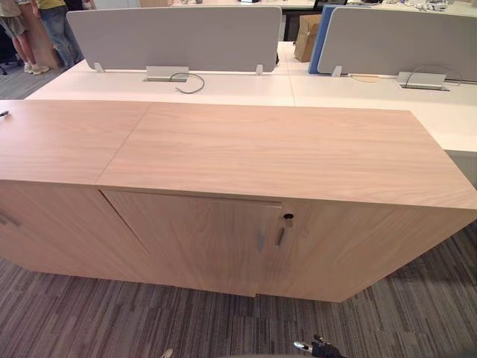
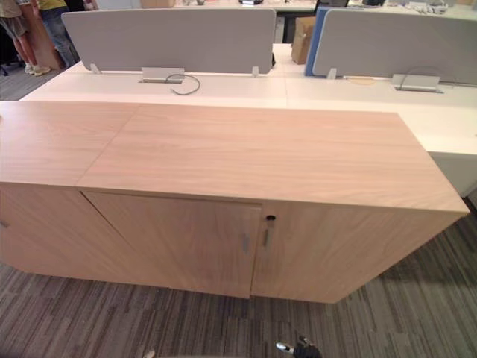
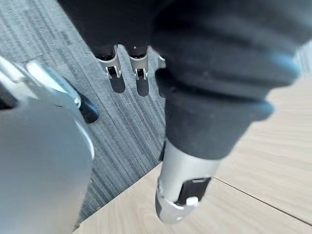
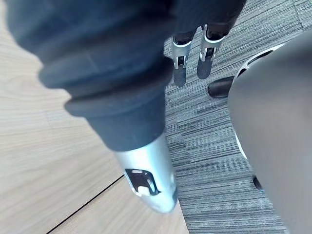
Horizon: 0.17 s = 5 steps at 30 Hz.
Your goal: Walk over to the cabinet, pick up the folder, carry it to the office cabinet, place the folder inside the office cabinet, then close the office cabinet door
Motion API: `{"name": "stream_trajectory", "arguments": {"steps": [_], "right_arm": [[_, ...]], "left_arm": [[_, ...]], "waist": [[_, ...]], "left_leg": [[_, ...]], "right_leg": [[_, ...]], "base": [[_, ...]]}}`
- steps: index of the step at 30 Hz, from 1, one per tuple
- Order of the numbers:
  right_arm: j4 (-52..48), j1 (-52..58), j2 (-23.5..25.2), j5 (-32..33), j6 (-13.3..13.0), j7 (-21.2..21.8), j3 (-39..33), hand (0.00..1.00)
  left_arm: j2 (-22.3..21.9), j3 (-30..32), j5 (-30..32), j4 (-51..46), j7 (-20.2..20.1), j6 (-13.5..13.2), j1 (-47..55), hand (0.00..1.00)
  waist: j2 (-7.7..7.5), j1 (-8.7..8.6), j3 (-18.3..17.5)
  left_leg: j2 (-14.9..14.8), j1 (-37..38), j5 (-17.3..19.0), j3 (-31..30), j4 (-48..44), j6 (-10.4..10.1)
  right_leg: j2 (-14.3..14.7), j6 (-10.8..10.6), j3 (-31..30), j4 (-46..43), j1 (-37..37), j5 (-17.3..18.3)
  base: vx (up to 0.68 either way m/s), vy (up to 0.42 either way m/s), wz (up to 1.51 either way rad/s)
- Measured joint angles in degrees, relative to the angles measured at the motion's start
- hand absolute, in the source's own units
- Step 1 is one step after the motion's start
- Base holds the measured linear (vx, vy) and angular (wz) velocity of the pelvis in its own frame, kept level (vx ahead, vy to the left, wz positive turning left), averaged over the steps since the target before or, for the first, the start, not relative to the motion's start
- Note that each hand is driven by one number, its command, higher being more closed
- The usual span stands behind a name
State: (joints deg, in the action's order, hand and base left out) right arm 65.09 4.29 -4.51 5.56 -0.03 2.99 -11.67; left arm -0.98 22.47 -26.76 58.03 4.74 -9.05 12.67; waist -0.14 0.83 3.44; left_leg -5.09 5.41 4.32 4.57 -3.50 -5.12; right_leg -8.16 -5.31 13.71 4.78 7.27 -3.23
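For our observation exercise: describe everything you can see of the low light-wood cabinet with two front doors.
The low light-wood cabinet stands on grey striped carpet, backing onto white desks. Its flat top looks laminate. Two front doors look shut, meeting at slim metal handles beneath a dark round lock. A matching cabinet adjoins its left.

No text, label, number or sign can be read. The cabinet [image 1: 283, 156] shows bare wood grain on its top and doors. The grey screens [image 1: 175, 37] on the bench beyond its far edge are plain. Any print on the cardboard box [image 1: 305, 36] past them is too small to tell.
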Motion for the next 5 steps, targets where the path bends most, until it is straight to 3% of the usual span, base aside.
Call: {"name": "stream_trajectory", "arguments": {"steps": [2,5], "right_arm": [[-0.02,-0.02,0.11,0.02,-0.05,-0.72,0.02,0.00],[-0.02,-0.05,0.26,0.21,-0.06,-1.02,0.03,0.00]], "left_arm": [[0.13,-0.94,2.13,-0.42,1.39,-0.92,-0.61,0.00],[0.21,-1.50,0.22,-0.57,0.89,-0.91,-0.69,0.00]], "waist": [[-0.21,-0.01,0.06],[-0.45,-0.04,0.12]], "left_leg": [[0.06,-0.14,-0.41,-0.58,0.41,-0.04],[0.06,-0.16,-0.48,-0.72,0.42,-0.03]], "right_leg": [[-0.01,0.00,0.54,0.00,0.00,0.00],[0.00,0.00,0.67,0.00,0.04,0.00]], "base": [[-0.02,0.010,0.13],[-0.01,0.006,0.02]]}}
